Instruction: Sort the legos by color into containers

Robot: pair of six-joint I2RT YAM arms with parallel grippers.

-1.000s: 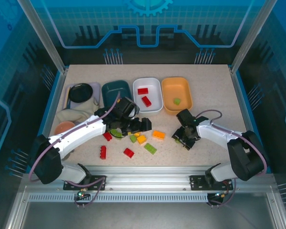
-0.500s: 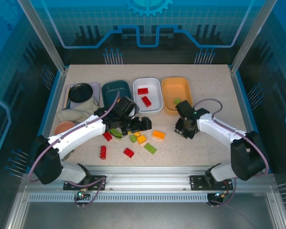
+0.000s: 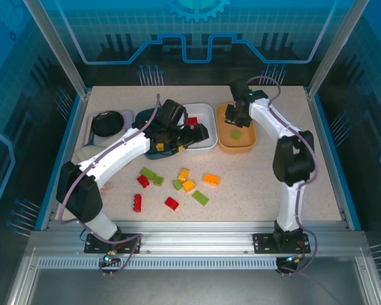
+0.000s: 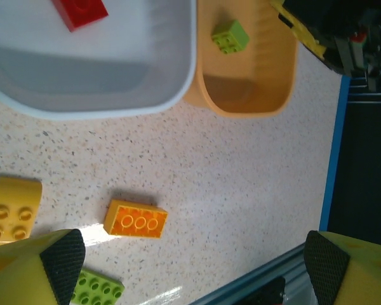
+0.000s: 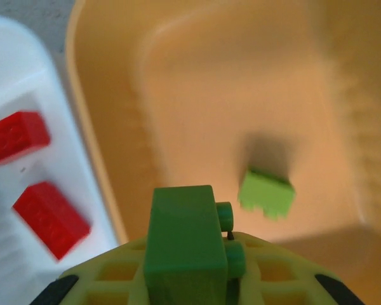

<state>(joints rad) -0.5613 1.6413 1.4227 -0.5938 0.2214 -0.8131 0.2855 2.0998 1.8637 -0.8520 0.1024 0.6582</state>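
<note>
**Top external view.** Your right gripper [image 3: 235, 116] hangs over the far end of the orange tray [image 3: 236, 150]. A light green brick [image 3: 236, 135] lies in that tray, so I take it as the home for green. Your left gripper [image 3: 170, 147] sits over the near edge of the white tray [image 3: 197, 105], which holds a red brick [image 3: 190, 121]. The arm partly hides the teal tray [image 3: 153, 115], and you cannot tell what is in it. The loose bricks [image 3: 188, 185], red, green, yellow and orange mixed, lie on the table [image 3: 273, 190] nearer you, apart from all three trays.

**Left wrist view.** The left gripper's jaws stand wide apart with nothing between them. Below it are an orange brick [image 4: 135, 219], a yellow brick [image 4: 13, 206] and a flat green plate [image 4: 100, 289]. My reading is that this gripper is free and well placed for your next pick.

**Right wrist view.** The right gripper's jaws are clamped on a dark green brick [image 5: 184, 244], with its studs pointing sideways. It hangs inside the orange tray's outline, close to the light green one. Two red bricks [image 5: 51, 219] lie in the white tray to the left. The brick seems to be held here so it lands with its own colour. What remains is the release, and you should keep clear of the wall next to the white tray so the brick cannot tip over into the reds.
</note>
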